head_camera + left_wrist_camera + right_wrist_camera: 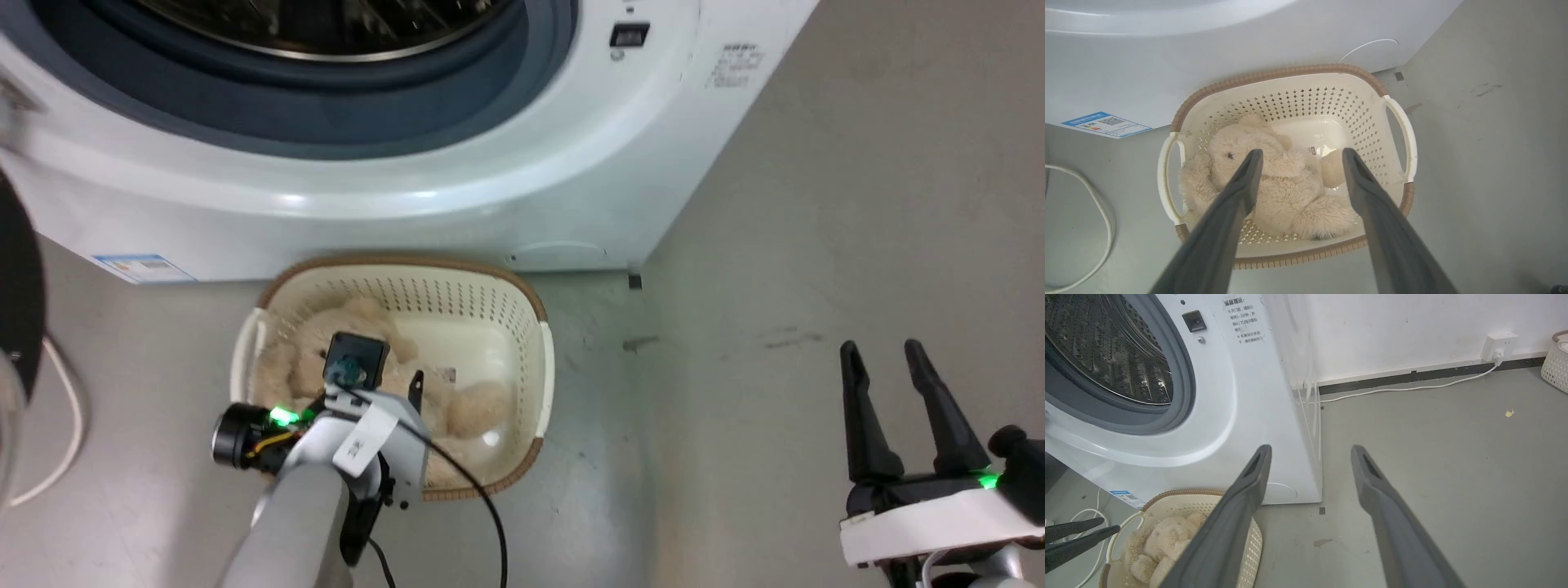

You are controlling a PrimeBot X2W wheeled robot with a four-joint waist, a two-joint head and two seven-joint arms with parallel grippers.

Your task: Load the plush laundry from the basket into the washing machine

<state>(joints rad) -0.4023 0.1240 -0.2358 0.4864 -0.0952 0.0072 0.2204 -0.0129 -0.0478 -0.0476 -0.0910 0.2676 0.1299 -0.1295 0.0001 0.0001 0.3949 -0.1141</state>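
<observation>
The cream plush laundry (1286,192) lies slumped in the oval basket (1274,75), head toward the left handle, one dark eye showing. My left gripper (1299,152) hangs open above it, fingers pointing down, one tip over the head and the other over a paw. In the head view the left wrist covers part of the plush laundry (473,408) inside the basket (408,263). The washing machine (506,188) stands just behind the basket, its steel drum (1106,347) open to view. My right gripper (882,347) is open over bare floor to the right, holding nothing.
The washer's black-rimmed door (16,286) stands open at the far left. A white cable (1106,228) loops on the floor left of the basket. A wall socket (1498,345) with a cord and a white woven basket (1555,363) sit far right. Grey floor (816,245) stretches right of the washer.
</observation>
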